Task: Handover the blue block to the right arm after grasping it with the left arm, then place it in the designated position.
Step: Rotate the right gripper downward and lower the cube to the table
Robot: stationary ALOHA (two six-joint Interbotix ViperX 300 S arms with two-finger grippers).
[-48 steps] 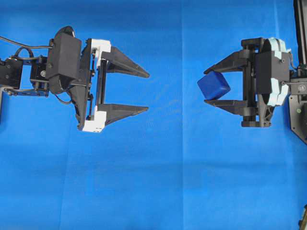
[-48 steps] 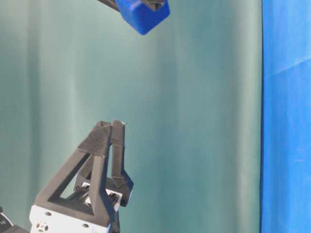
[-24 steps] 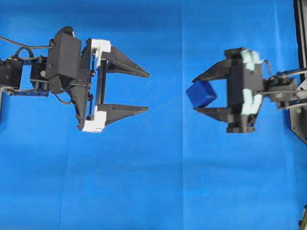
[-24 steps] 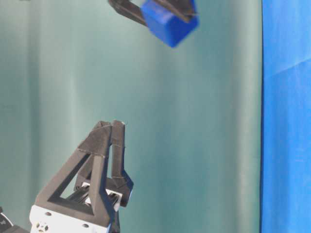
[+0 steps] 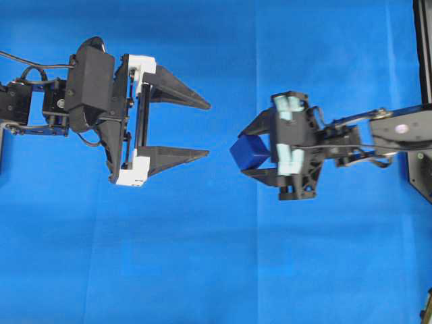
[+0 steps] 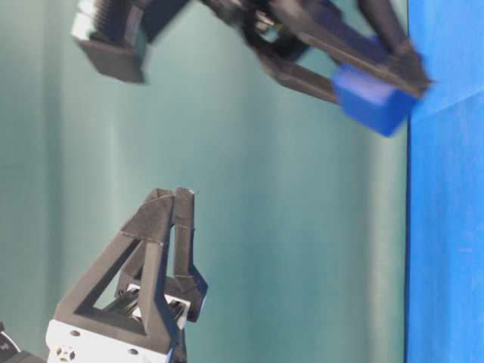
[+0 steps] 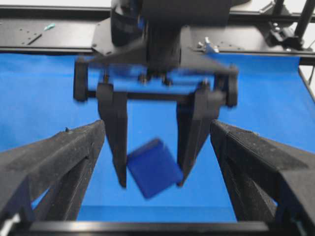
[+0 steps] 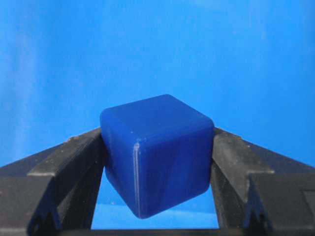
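Blue cloth (image 5: pixel 202 256) is lying flat under both arms. Right gripper (image 5: pixel 251 152) is clenching the blue block (image 5: pixel 250 151) between its 2 fingers, off the cloth. Left gripper (image 5: pixel 202 129) is gaping wide, unloaded, just beside the block.

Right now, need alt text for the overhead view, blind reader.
The right gripper holds the blue block between its fingertips above the blue cloth, pointing left. Facing it across a gap, the left gripper with the white bracket is open and empty.
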